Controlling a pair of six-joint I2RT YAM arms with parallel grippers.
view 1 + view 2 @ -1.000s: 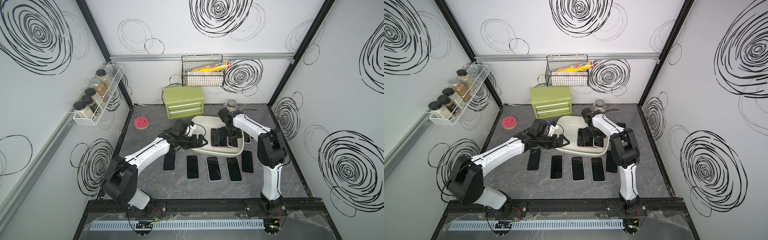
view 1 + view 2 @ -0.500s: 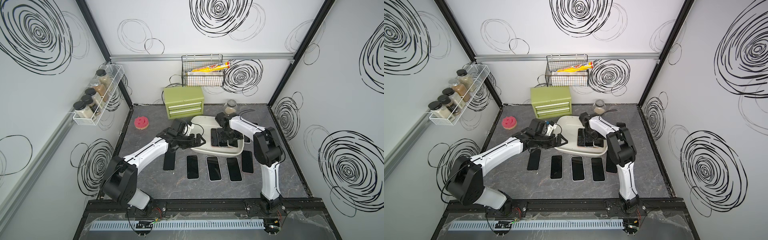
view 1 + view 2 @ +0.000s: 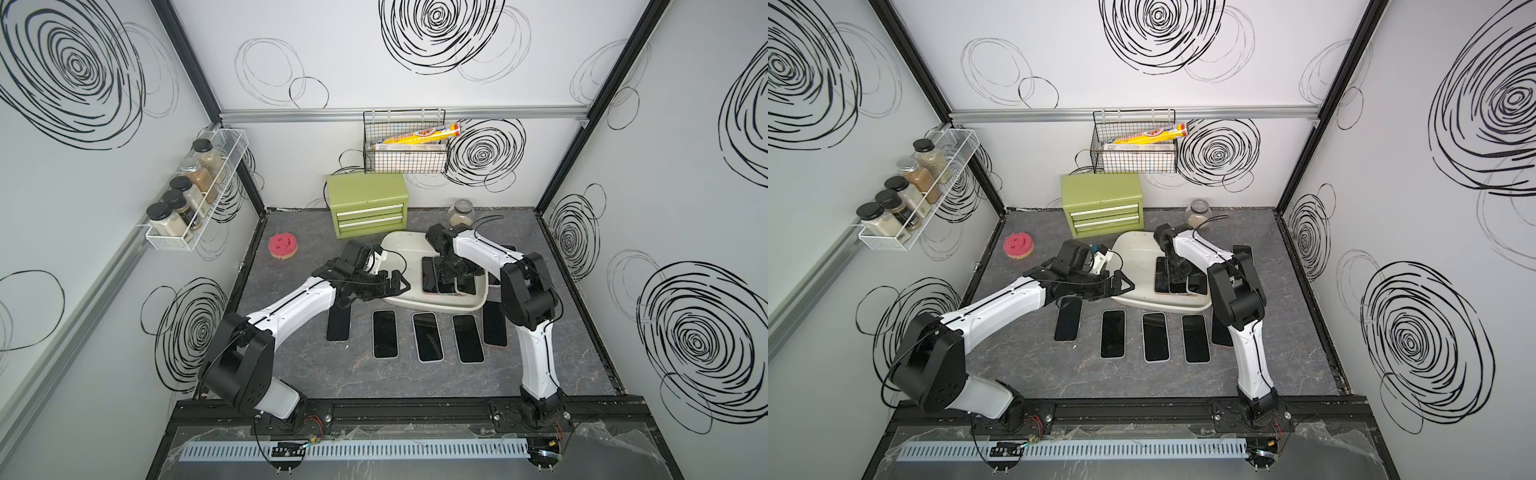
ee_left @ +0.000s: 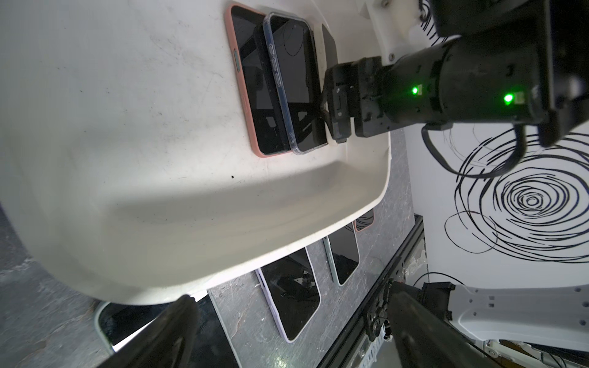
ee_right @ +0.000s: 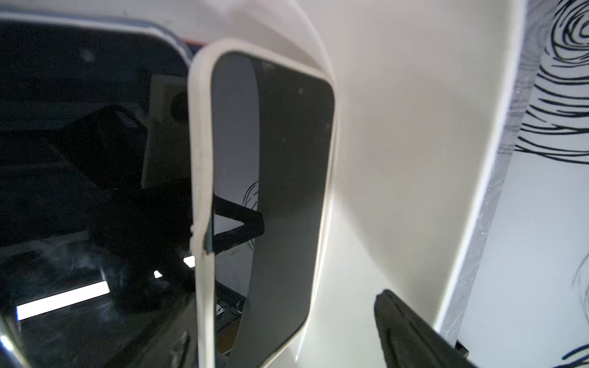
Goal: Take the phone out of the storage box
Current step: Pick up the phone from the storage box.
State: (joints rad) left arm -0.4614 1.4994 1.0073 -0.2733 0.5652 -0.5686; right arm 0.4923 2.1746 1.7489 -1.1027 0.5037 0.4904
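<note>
The storage box [image 3: 401, 246], a shallow white tub [image 3: 1136, 249], sits mid-table in both top views. Three phones lie overlapping at its near right end: a pink-cased one [image 4: 251, 89], a clear-cased one [image 4: 296, 86] and a cream-cased one [image 5: 280, 191] tilted up on its long edge. My right gripper [image 3: 453, 272] reaches down into the box, open, its jaws straddling the cream-cased phone; the one finger [image 5: 411, 331] I can see stands clear of it. My left gripper [image 3: 395, 283] hovers open and empty at the box's near left rim [image 4: 191, 255].
Several phones [image 3: 428, 336] lie in a row on the grey table in front of the box. Behind it stand a green two-drawer chest [image 3: 368, 203] and a glass jar [image 3: 460, 212]. A pink sponge [image 3: 283, 246] lies at the back left. A wire basket [image 3: 405, 153] and a spice rack [image 3: 191, 199] hang on the walls.
My right arm has shifted a little to the left inside the box and its jaws have narrowed slightly around the cream-cased phone. The left arm has barely moved.
</note>
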